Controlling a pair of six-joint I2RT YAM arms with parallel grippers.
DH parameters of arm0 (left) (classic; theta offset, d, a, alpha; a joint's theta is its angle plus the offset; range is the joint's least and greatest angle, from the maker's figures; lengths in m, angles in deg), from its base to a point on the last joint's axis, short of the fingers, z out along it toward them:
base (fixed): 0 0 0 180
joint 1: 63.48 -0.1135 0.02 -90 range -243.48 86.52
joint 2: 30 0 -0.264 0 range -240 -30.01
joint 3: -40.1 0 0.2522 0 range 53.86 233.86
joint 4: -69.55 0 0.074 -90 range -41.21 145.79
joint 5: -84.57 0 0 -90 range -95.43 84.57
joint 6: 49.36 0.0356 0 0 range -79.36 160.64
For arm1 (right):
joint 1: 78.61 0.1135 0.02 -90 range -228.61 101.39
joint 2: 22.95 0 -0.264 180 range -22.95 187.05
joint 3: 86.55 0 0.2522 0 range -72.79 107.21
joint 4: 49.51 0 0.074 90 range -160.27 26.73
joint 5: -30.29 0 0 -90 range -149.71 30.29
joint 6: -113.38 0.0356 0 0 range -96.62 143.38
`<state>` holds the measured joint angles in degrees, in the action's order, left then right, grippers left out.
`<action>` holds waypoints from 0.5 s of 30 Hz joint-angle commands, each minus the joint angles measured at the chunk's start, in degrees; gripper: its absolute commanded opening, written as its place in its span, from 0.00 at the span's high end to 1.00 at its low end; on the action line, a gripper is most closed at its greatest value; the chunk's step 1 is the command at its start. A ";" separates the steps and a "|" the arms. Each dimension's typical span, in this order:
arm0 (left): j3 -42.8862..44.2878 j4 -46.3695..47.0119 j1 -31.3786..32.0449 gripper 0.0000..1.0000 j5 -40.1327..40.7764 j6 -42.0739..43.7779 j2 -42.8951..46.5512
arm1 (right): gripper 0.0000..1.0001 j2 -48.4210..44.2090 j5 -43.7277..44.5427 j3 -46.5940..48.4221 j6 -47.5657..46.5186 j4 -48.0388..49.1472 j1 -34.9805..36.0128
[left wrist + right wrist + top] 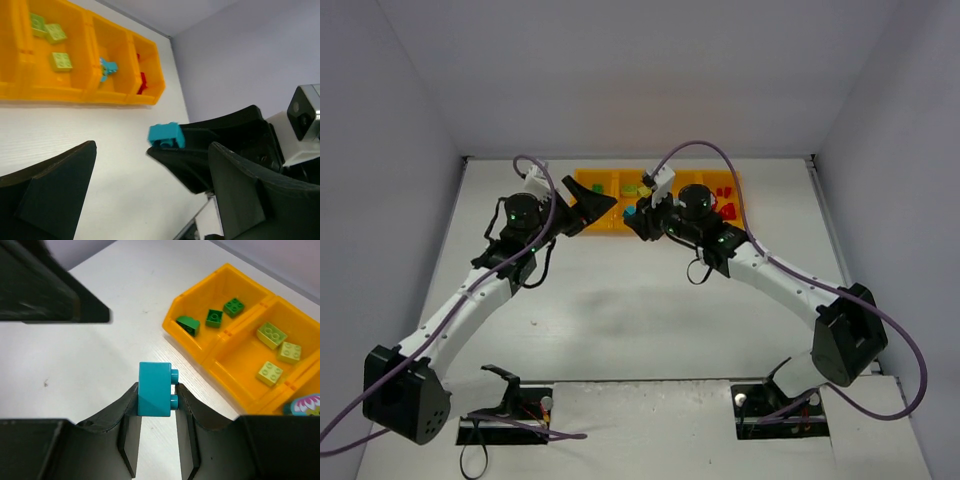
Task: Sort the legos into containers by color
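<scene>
My right gripper (156, 392) is shut on a teal-blue lego brick (153, 385) and holds it above the table, just in front of the orange-yellow tray (200, 352). In the top view this gripper (636, 218) and its brick (630, 211) are at the tray's front edge (620, 230). My left gripper (592, 210) is open and empty, close to the left of the brick. Its wrist view shows the teal brick (166, 136) between its own spread fingers (55, 185). The compartments hold dark green legos (213, 317), lime legos (271, 335), a teal piece (106, 68) and red pieces (726, 208).
White walls close the table in on the left, right and back. The tray stands against the back of the table. The two grippers are very near each other in front of it. Cables loop over both arms (880, 320).
</scene>
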<state>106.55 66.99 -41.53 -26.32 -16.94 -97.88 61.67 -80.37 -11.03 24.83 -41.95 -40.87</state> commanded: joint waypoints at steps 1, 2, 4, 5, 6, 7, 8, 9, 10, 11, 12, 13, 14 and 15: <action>3.56 -5.55 -2.61 0.13 4.70 7.72 4.68 | 1.00 -0.25 4.66 0.99 0.57 1.71 -2.04; 3.65 -7.32 -3.05 0.13 5.58 9.40 5.73 | 1.00 0.28 5.97 1.17 0.57 1.36 -2.57; 4.26 -15.36 -4.20 0.13 8.21 13.35 8.98 | 1.00 2.03 10.19 1.70 1.88 0.65 -3.80; 4.70 -18.12 -4.29 0.13 11.62 17.81 10.12 | 1.00 2.91 11.34 2.83 2.67 0.30 -4.59; 5.49 -21.02 -4.29 0.13 13.40 19.77 12.22 | 1.00 3.79 12.39 3.63 3.55 -1.01 -6.60; 5.85 -25.83 -4.29 0.13 15.15 21.53 13.37 | 1.00 5.89 14.49 5.72 5.64 -1.89 -7.58; 5.85 -27.62 -4.38 0.13 17.43 25.03 14.52 | 1.00 7.21 15.38 6.87 6.62 -2.59 -8.63; 5.41 -30.68 -4.38 0.13 18.50 26.45 16.96 | 1.00 8.44 16.09 7.93 7.24 -3.91 -10.38; 4.97 -32.19 -4.29 0.13 19.73 27.51 18.21 | 0.99 10.89 17.66 9.07 7.77 -4.35 -11.18; 4.45 -33.25 -4.29 0.13 22.26 28.57 20.92 | 0.99 12.31 18.29 11.35 8.12 -4.71 -11.72; 1.14 -34.22 -4.29 0.12 24.38 29.01 24.95 | 0.96 16.94 18.73 15.63 8.82 -6.36 -13.63; -0.20 -34.23 -4.29 0.12 24.40 29.02 24.99 | 0.96 18.64 18.73 15.67 8.83 -6.38 -13.65; -1.61 -33.97 -4.29 0.12 24.92 28.58 27.60 | 0.94 20.04 18.04 18.63 9.79 -7.16 -14.18; -3.01 -33.36 -4.29 0.12 25.71 28.14 28.75 | 0.90 22.76 17.77 20.06 10.23 -7.43 -15.05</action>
<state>106.11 36.15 -45.77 -5.97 7.91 -72.75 80.53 -64.68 2.32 32.26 -49.88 -54.44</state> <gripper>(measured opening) 0.875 0.264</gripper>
